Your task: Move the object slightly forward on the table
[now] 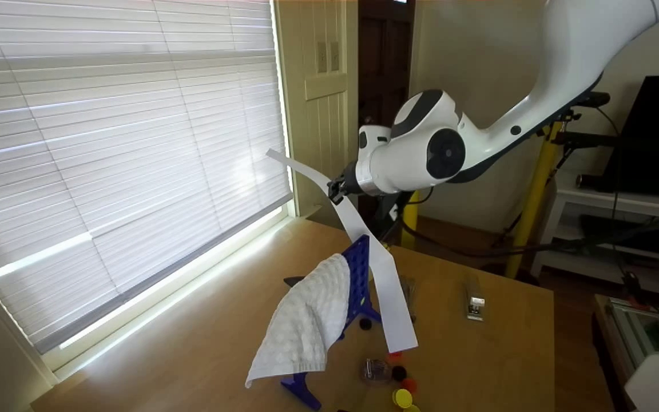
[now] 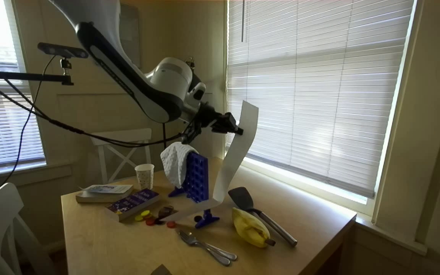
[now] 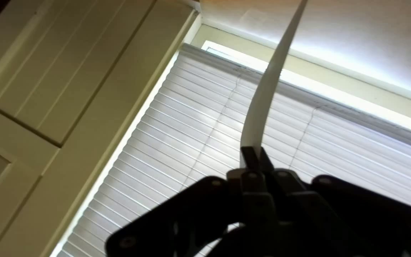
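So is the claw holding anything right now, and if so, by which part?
Yes, the claw is pinching a long white paper strip partway along its length, nearer its upper end than its lower one.

Nothing legible; blurred lettering on book

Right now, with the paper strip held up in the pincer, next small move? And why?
I'd probably open the pincer and let the strip go. It holds the paper strip by its upper part, above the table, and the strip slants down beside the blue rack, so opening should let it fall onto the table. Whether its lower end touches down is unclear.
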### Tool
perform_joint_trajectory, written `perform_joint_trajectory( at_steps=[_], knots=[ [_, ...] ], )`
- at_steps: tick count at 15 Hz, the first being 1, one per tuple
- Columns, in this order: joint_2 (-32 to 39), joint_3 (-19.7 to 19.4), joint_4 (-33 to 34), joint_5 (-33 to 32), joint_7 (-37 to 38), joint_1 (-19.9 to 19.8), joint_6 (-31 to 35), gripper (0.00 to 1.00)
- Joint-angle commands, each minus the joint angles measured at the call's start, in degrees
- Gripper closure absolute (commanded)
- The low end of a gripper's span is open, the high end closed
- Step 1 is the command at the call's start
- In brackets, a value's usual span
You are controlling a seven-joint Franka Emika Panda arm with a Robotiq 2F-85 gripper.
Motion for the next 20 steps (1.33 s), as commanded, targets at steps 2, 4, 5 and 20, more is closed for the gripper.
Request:
perform_joint_trajectory(
  at_steps=[2, 4, 5, 20],
  knots=[
    [8.31, 0.17, 4.90, -13.02, 4.37, -0.93, 2.96, 1.00],
    [10.65, 0.32, 5.74, -16.02, 5.10, -1.27, 3.31, 1.00],
    [11.57, 0.42, 6.03, -17.10, 5.44, -1.43, 3.75, 1.00],
    [-3.27, -3.41, -3.94, -2.46, -9.04, -1.23, 17.25, 0.04]
  ],
)
